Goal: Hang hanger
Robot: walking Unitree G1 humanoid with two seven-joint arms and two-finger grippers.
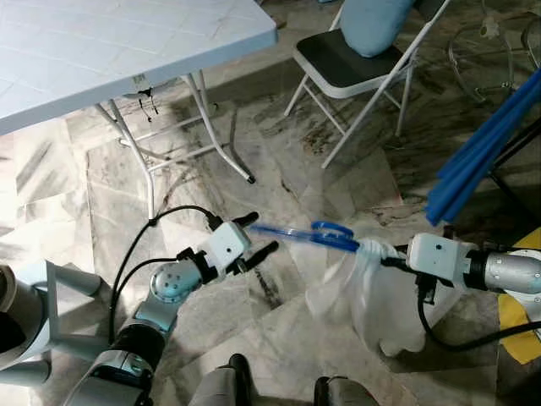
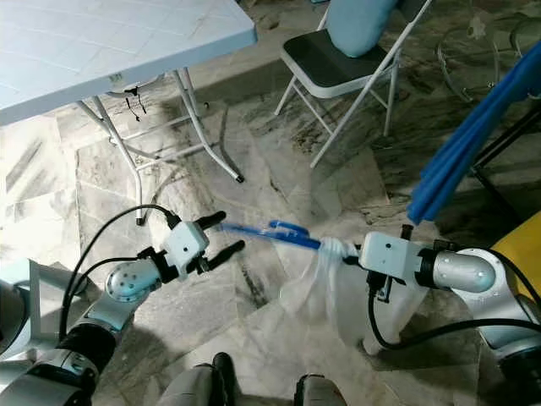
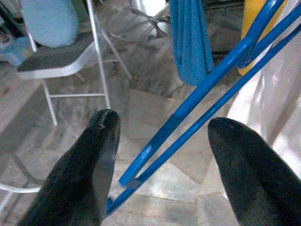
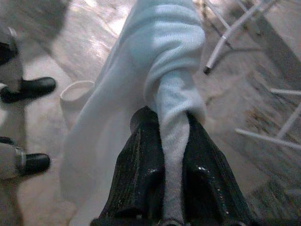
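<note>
1. Marble floor (image 1: pixel 279 169) under everything, streaked grey and brown.
2. White folding counter (image 1: pixel 110 51) at the upper left, cut off by the frame; a small dark tag hangs under its edge, too small to read.
3. Folding chair (image 1: pixel 355 68) further back, a pale blue cushion (image 1: pixel 372 21) on its seat, top cut off.
4. Blue cloth (image 1: pixel 482 152) hangs on the right over a dark stand.
5. White garment (image 1: pixel 372 296) droops below the right arm; the right pincer (image 1: pixel 390 254) is clamped tight on its bunched collar.
6. Blue hanger (image 1: pixel 313 235) sticks out of that collar, held level over the floor between the arms.
7. Left pincer (image 1: pixel 258 235) gapes wide, the hanger's end between its fingers (image 3: pixel 94 160), not gripped.
8. Black shoes (image 4: pixel 33 89) stand on the floor beside the garment.
</note>
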